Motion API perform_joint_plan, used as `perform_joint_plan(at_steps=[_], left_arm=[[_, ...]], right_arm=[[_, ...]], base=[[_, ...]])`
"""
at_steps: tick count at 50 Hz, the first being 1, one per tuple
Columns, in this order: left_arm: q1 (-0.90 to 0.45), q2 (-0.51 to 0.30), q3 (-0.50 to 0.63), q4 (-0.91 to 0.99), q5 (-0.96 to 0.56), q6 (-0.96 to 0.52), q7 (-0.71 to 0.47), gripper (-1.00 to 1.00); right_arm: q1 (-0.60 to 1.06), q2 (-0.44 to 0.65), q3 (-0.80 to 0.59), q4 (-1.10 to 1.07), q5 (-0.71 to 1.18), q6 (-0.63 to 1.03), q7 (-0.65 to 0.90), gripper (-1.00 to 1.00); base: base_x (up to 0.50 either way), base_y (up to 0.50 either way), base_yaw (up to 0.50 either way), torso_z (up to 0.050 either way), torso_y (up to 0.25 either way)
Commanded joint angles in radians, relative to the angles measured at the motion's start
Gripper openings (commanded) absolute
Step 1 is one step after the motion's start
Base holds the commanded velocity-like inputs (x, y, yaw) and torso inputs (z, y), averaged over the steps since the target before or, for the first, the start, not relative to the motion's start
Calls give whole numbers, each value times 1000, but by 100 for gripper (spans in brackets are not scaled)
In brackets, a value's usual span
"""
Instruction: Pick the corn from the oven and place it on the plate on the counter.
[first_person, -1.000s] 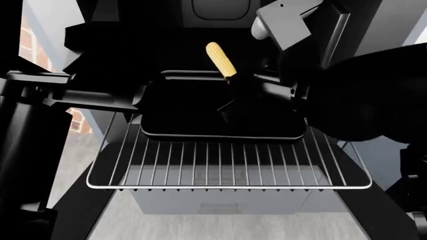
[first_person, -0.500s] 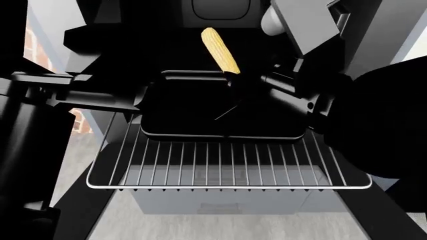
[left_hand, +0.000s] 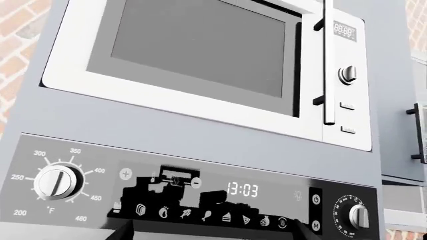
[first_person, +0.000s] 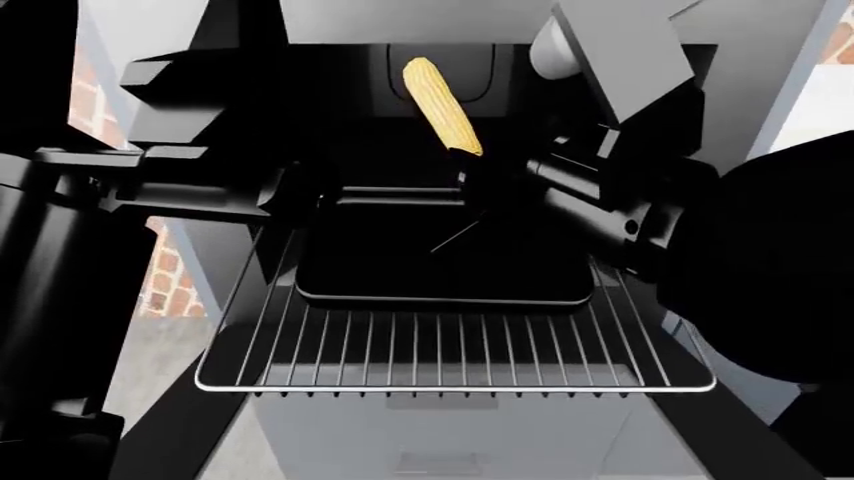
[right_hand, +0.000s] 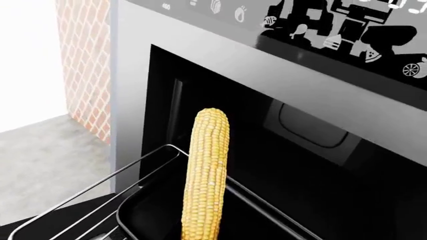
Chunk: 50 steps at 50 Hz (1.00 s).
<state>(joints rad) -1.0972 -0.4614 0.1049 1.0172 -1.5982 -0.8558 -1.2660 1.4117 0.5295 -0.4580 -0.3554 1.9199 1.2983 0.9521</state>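
Grey cabinet fronts frame the oven (first_person: 441, 90), whose silver wire rack (first_person: 454, 350) is pulled out with the black tray (first_person: 441, 270) sitting on it. Above the tray, the right gripper (first_person: 470, 172) is clamped on the corn (first_person: 442, 106), which tilts up clear of the tray. The left gripper is lost in black shapes; I cannot tell its state.
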Motion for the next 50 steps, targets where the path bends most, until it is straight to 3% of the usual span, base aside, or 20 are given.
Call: perform_joint_plan(at_steps=[1, 16, 25, 50], left_arm=[[8, -1, -2, -3, -3, 11, 4, 100], [-4, -12, 17, 12, 14, -10, -2, 100], [-8, -6, 24, 14, 19, -7, -1, 100], [4, -16, 24, 21, 32, 4, 10, 100]], right_arm=[[8, 4, 2, -4, -17, -4, -3, -100], [4, 6, 4, -8, -48, -20, -18, -100], [14, 11, -1, -2, -61, -23, -17, -100], [16, 15, -18, 13, -42, -49, -9, -100]], base=[[0, 0, 0, 0, 250], [0, 0, 0, 0, 250], [0, -2, 0, 0, 0], [1, -500, 0, 0, 0]])
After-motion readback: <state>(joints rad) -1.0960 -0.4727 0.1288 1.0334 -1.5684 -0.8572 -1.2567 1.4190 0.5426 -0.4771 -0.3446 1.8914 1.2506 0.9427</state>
